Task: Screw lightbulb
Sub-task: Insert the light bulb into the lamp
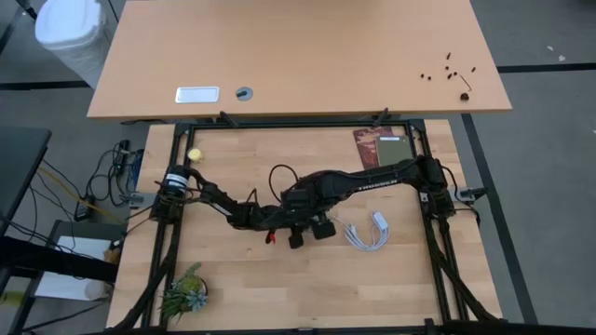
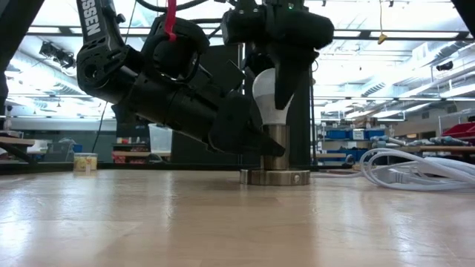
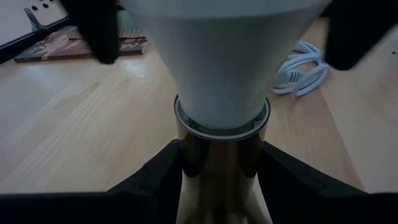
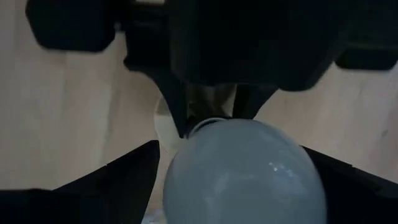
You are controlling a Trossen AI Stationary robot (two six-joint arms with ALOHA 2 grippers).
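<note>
The white lightbulb (image 2: 261, 90) stands upright in a metallic socket tube (image 2: 276, 144) on a round flat disc (image 2: 274, 176) that rests on the table's middle. My left gripper (image 3: 221, 186) comes from the table's left and is shut on the socket tube below the bulb. My right gripper (image 4: 242, 186) hangs above, pointing down, and is open. Its fingers (image 3: 93, 31) stand on either side of the bulb's wide part, with narrow gaps showing in the left wrist view. My left gripper pinches the socket tube (image 3: 186, 155) between its two fingers, just under the bulb's collar. The fingers come nearly level from the table's left, slanting slightly down, and lie across the upright tube. The socket's disc stays flat on the table.
A white plug with coiled cord (image 1: 368, 231) lies just right of the socket. A brown booklet (image 1: 380, 147) lies at the far right, a small yellow thing (image 1: 195, 154) at the far left, and a green plant (image 1: 184, 293) at the near left.
</note>
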